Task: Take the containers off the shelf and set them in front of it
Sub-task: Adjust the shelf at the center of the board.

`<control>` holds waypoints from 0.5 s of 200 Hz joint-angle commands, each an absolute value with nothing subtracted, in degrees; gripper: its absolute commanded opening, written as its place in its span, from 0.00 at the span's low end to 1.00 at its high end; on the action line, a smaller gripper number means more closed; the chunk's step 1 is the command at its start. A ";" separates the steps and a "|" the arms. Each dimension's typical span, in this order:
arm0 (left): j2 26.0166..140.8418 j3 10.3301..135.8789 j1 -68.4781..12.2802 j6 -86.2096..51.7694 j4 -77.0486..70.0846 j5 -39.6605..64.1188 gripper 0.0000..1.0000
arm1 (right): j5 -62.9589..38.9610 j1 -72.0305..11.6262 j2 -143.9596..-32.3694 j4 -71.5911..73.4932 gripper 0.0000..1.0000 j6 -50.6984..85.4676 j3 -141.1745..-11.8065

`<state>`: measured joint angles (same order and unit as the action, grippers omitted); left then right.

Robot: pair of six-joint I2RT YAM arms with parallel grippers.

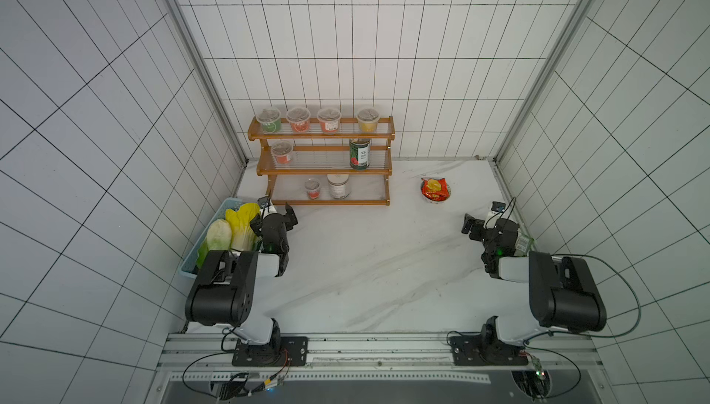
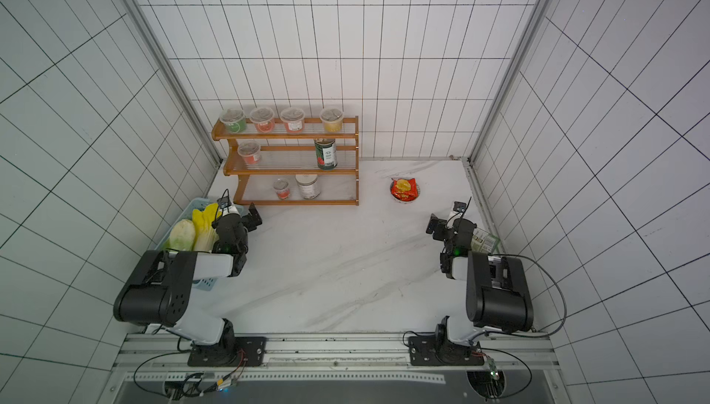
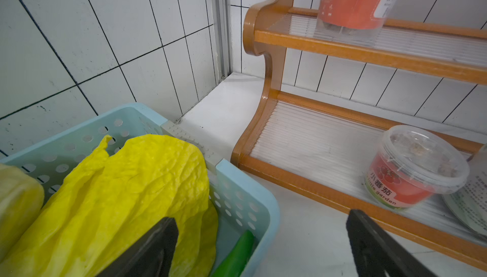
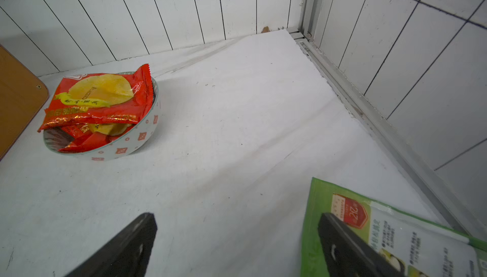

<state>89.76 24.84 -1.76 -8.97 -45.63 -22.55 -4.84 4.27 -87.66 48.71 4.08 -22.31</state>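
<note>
Jaws both wide open, empty, shelf point(image 1: 324, 170) whole only in top views, green packet point(image 4: 342, 204) plainest in right wrist view

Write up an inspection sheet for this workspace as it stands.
Surface: white table, bare in front of the shelf.
Job's things: all eight on the shelf: top tier four cups; middle a cup and can; bottom a cup and jar.
Clutter: basket with cabbages; bowl with snack packet; green packet by the right arm.
Grippers: left gripper open, empty, by the basket; right gripper open, empty.
Cables: cables loop loosely at the rail and beside the right arm.
Surroundings: tiled walls on three sides.
</note>
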 commanded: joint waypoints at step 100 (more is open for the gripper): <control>89.64 25.16 -1.55 -8.88 -45.45 -22.76 0.98 | -3.78 4.25 -88.09 47.72 0.99 3.43 -23.91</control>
<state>89.76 24.84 -1.76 -8.99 -45.63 -22.55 -4.80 4.27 -87.66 48.51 4.05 -22.31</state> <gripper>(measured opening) 0.980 0.992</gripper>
